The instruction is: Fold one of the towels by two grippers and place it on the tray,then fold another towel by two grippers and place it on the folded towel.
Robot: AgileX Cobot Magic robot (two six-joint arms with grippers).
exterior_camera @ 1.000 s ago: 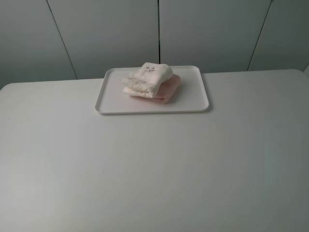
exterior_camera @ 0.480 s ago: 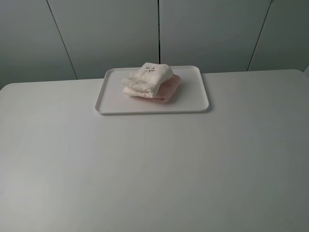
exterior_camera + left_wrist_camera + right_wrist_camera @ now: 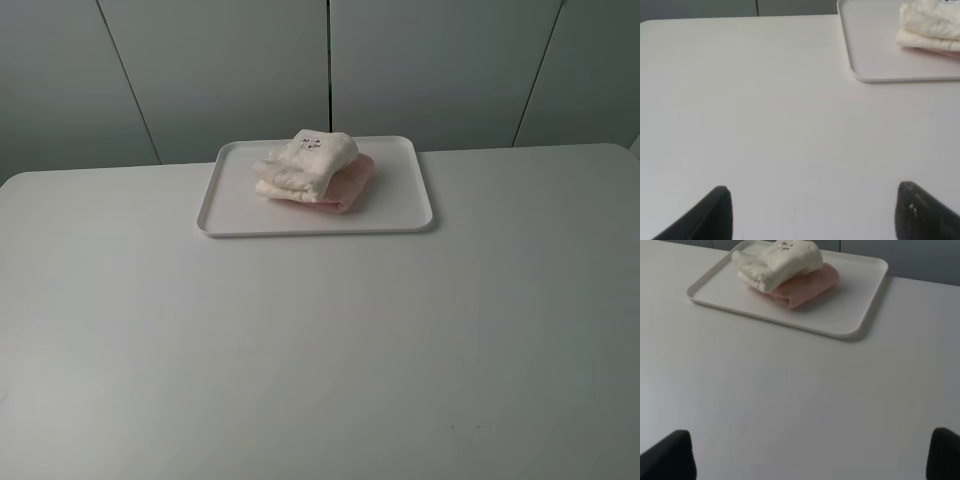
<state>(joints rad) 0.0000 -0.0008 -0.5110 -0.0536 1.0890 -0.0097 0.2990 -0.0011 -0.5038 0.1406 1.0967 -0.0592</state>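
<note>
Nearest the cameras, the left gripper shows only its two black fingertips at the edge of the left wrist view, set wide apart with bare table between them and nothing held. The right gripper presents the same condition in the right wrist view: two dark fingertips at opposite corners, spread fully apart, empty. Neither gripper appears in the exterior high view. Beyond them, the white table runs plain and unmarked up to the tray. The tray is white, shallow and rectangular, with rounded corners and a low rim; it sits flat near the far edge of the table, roughly central, well apart from both grippers. Inside the tray, near its middle, lies the pink towel, folded into a thick pad of pale pink terry, its rounded fold facing the right side. Directly on top rests the cream-white towel, also folded, soft and somewhat lumpy, shifted slightly left so the pink layer shows beneath and to the right. A small label with dark marks sits on its upper face. Behind the table stands a grey panelled wall with dark seams.
</note>
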